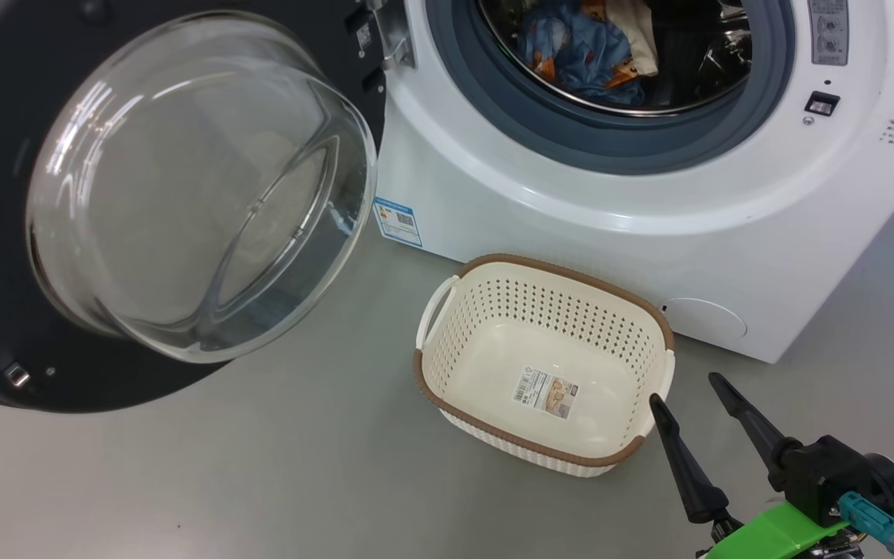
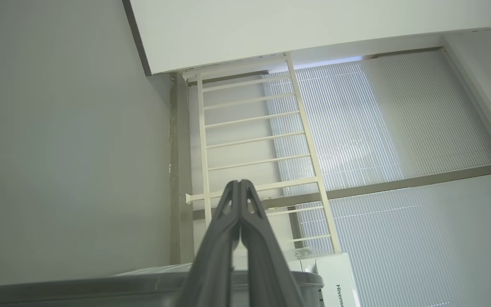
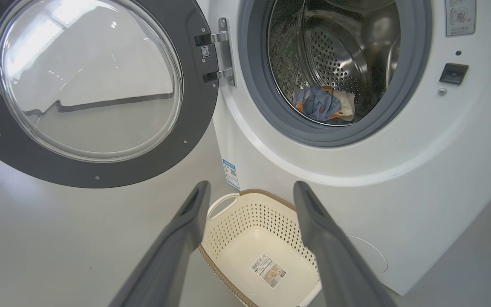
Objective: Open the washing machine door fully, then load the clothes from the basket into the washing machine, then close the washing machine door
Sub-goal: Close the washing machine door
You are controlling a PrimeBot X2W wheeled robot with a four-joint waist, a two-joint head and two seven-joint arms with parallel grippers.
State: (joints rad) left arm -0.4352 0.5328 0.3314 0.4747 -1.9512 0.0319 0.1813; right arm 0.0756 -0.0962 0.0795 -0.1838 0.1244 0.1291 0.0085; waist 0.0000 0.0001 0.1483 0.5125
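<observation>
While the washing machine door [image 1: 199, 194] stands swung wide open to the left of the washing machine [image 1: 571, 202], its bulging glass window faces out over the grey floor [image 1: 261, 466]. The door hangs from a steel hinge [image 1: 393, 39] at the left edge of the washing machine's round opening. A blue energy sticker [image 1: 398, 221] sits on the washing machine's front, low at its left corner.

The clothes [image 1: 579, 46] lie inside the washing machine, a light-blue bundle with cream fabric and orange-brown patches at the bottom of the steel drum [image 3: 339, 55], behind the grey-blue gasket [image 1: 509, 101]. The basket [image 1: 447, 373] sits on the floor just in front of the washing machine, below the opening, with a label [image 1: 546, 392] on its bare white bottom.

The right gripper [image 1: 684, 387] hovers in front of the washing machine, near the basket's end farthest from the door, its two dark fingers spread wide apart and gripping nothing.

The left gripper [image 2: 239, 183] has its fingers pressed together tip to tip, pinching nothing. They point toward a white ladder-like rack [image 2: 254, 140] and ribbed blinds [image 2: 377, 119]. Where this gripper hangs relative to the washing machine cannot be told.
</observation>
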